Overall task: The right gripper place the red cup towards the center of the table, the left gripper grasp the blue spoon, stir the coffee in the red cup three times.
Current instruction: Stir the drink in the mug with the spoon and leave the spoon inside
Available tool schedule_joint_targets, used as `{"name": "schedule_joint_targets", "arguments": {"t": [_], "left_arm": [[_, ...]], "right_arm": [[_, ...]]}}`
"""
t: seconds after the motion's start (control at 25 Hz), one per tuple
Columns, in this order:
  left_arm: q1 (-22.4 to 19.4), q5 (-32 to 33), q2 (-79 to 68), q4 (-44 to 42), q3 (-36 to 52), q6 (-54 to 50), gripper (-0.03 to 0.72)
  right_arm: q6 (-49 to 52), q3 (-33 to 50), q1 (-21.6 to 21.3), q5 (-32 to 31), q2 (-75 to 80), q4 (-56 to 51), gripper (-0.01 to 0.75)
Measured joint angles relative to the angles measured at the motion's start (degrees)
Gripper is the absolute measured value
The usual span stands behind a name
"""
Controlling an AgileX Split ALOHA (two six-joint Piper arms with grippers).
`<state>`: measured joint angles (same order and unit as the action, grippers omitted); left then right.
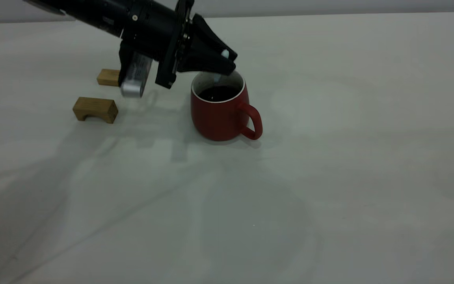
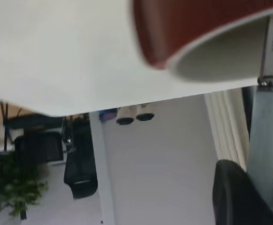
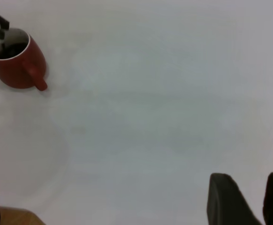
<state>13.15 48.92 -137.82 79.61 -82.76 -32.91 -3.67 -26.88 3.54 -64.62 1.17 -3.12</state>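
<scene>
Exterior view of the table (image 1: 329, 177), a plain off-white surface, with the red cup (image 1: 218, 114) standing upright near its middle, loop handle turned toward the camera and to the right. The cup holds the coffee (image 1: 219, 93), a dark liquid lying below the white inner rim. The left gripper (image 1: 227, 63) reaches in from the upper left and hangs directly above the cup's mouth, its black fingers closed narrowly on the pale handle of the blue spoon (image 1: 217, 79), which points down into the cup so that its lower end meets the coffee. In the left wrist view the spoon's light-blue handle (image 2: 264, 145) runs from between the dark fingers (image 2: 235, 197) to a grey metal neck that passes over the cup's white rim (image 2: 221, 56). Two small wooden blocks (image 1: 95, 109) lie on the table to the left of the cup, well apart from it, one partly hidden behind the arm. The right gripper (image 3: 249, 201) is outside the exterior view; its own wrist view shows it well away from the cup (image 3: 17, 65), above bare table, its two dark fingertips apart with a gap between them and holding nothing.
</scene>
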Motion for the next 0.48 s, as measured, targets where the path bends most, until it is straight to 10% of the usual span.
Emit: {"name": "schedule_joint_targets", "arguments": {"t": [0.48], "left_arm": [[0.88,4.68,-1.78,-0.38,-0.18,-7.29,0.167]], "right_arm": [[0.00,0.00,0.00,0.00,0.00,0.00,0.237]]}}
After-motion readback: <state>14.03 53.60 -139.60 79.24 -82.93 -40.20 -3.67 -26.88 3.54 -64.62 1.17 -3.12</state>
